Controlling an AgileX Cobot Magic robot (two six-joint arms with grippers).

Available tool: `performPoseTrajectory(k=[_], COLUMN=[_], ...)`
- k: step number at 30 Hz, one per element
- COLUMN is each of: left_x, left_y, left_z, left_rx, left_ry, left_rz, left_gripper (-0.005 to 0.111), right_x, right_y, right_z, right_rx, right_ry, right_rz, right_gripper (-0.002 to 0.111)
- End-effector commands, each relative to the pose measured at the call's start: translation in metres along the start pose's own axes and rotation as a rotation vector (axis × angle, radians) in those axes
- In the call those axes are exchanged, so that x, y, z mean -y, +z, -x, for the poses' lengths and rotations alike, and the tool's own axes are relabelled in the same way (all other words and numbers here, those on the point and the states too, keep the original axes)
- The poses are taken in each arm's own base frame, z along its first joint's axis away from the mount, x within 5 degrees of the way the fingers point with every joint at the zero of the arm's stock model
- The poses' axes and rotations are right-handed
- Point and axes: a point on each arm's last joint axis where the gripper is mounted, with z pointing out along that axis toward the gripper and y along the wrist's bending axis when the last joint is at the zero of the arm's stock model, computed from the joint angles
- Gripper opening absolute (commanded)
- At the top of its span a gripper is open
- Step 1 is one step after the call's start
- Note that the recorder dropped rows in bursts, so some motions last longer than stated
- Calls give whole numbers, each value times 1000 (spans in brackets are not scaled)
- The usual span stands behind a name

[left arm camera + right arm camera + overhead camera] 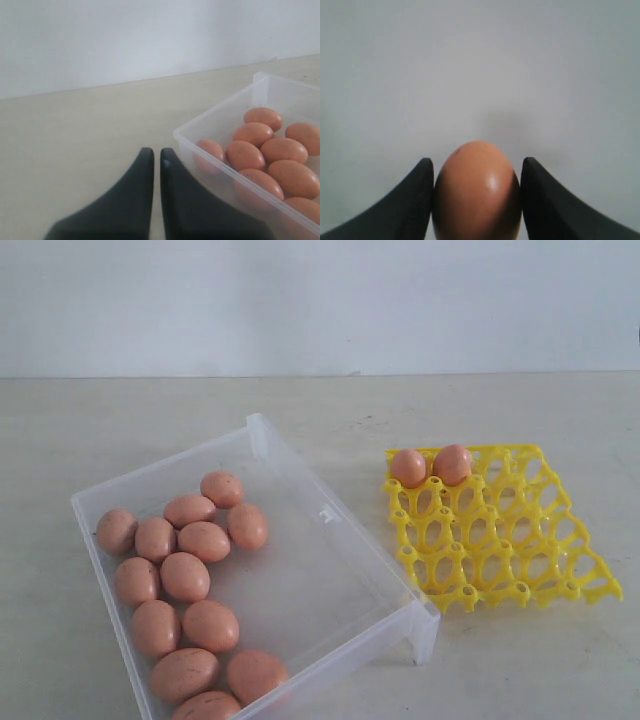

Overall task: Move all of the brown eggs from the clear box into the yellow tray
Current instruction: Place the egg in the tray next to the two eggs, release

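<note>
Several brown eggs [186, 576] lie along the left side of the clear box [310, 590]. To its right the yellow tray [500, 540] holds two eggs in its far-left corner cups, one [408, 467] beside the other [452, 464]. Neither arm shows in the exterior view. My left gripper [156, 152] is shut and empty, well above the table off to the left of the clear box [210, 160], with eggs [245, 155] behind the wall. My right gripper [476, 161] is shut on a brown egg [477, 195], held upright in front of a plain pale wall.
A pale tabletop [520, 660] runs back to a white wall [320, 300]. The right half of the box floor holds no eggs. A small clip tab [327, 513] sits on the box's right wall.
</note>
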Motion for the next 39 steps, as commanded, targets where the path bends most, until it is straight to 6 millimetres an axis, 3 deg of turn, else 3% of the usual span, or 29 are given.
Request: performPoseTrajectory(k=[1, 3, 7, 14, 16, 23, 27, 39], left_x=[0, 0, 0, 0, 0, 0, 0, 0], left_y=[0, 0, 0, 0, 0, 0, 0, 0], left_z=[0, 0, 0, 0, 0, 0, 0, 0], left_rx=[8, 8, 8, 8, 8, 8, 8, 8], left_ry=[-5, -5, -5, -5, -5, -5, -5, -5], left_rz=[-3, -3, -3, -3, -3, -3, -3, -3], left_gripper=[4, 4, 4, 4, 4, 4, 4, 4], right_x=[-26, -21, 9, 83, 97, 91, 96, 108], right_y=[-5, -6, -6, -25, -34, -42, -42, -44], right_z=[-20, -29, -50, -100, -113, -149, -171, -176], right_rx=[-216, -240, -285, -391, -450, -626, -752, -798], right_ry=[34, 111, 255, 357, 343, 140, 63, -63], right_rz=[315, 368, 281, 109, 98, 242, 145, 37], right_gripper=[0, 0, 0, 0, 0, 0, 0, 0])
